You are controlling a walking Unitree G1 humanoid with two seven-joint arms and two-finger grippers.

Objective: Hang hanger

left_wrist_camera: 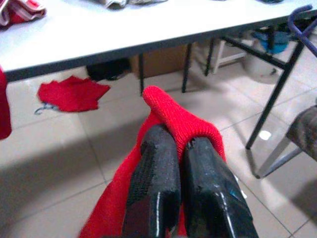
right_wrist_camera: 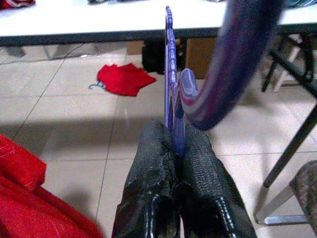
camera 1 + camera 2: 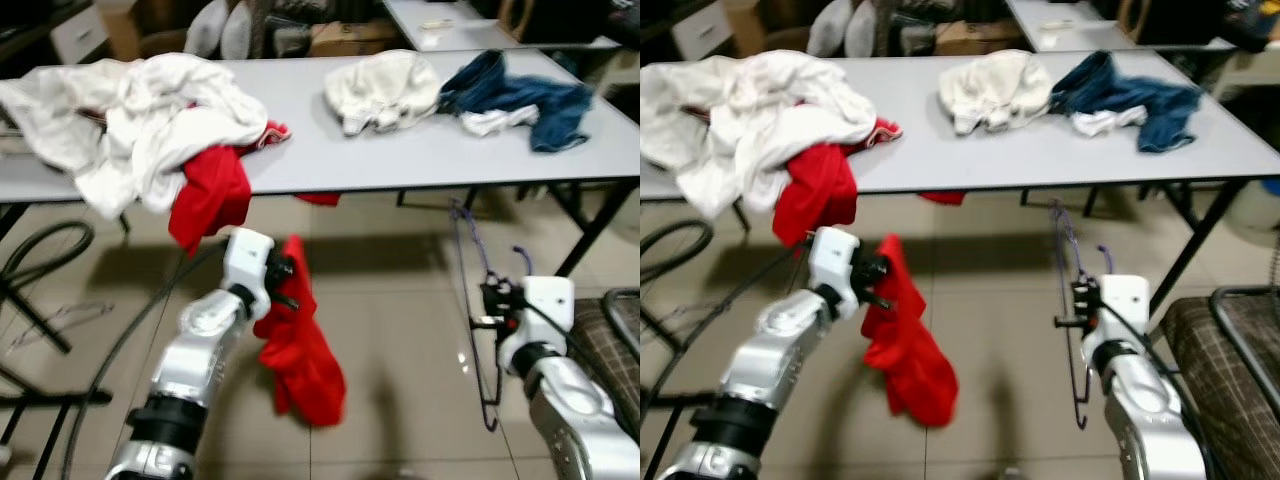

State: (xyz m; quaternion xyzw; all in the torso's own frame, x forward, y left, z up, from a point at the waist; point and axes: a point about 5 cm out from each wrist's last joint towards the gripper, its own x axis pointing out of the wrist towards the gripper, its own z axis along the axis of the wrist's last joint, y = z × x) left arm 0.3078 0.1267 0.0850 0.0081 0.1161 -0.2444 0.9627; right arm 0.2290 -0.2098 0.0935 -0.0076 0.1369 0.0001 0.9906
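We stood before a long grey folding table (image 3: 420, 150) with a smooth matte top and thin black metal legs, set on a floor of glossy beige tiles (image 3: 400, 340); on its left end lay a large rumpled heap of white cloth (image 3: 130, 110), soft and deeply creased, with a limp red fabric piece (image 3: 208, 195) spilling over the table's front edge; near the middle sat a smaller cream crumpled garment (image 3: 380, 88), and beside it, to the right, a twisted dark blue denim garment (image 3: 520, 98); under the table a small flat red cloth scrap (image 1: 72, 92) rested on the tiles; at the right edge of our view stood a chair with a brown checked woven seat (image 3: 610, 340).

Our left gripper (image 3: 285, 280) was held low before the table, its two ribbed black fingers (image 1: 153, 183) pressed together on a fold of a red knitted garment (image 3: 300, 360), which hung below it in a loose, fine-textured drape; our right gripper (image 3: 490, 305) was well apart to the right, fingers pinched on the thin purple wire hanger (image 3: 478, 300), which stood roughly upright with its curved hook rising beside the fingertips and its long narrow frame reaching both above and below the grip, clear of the table.
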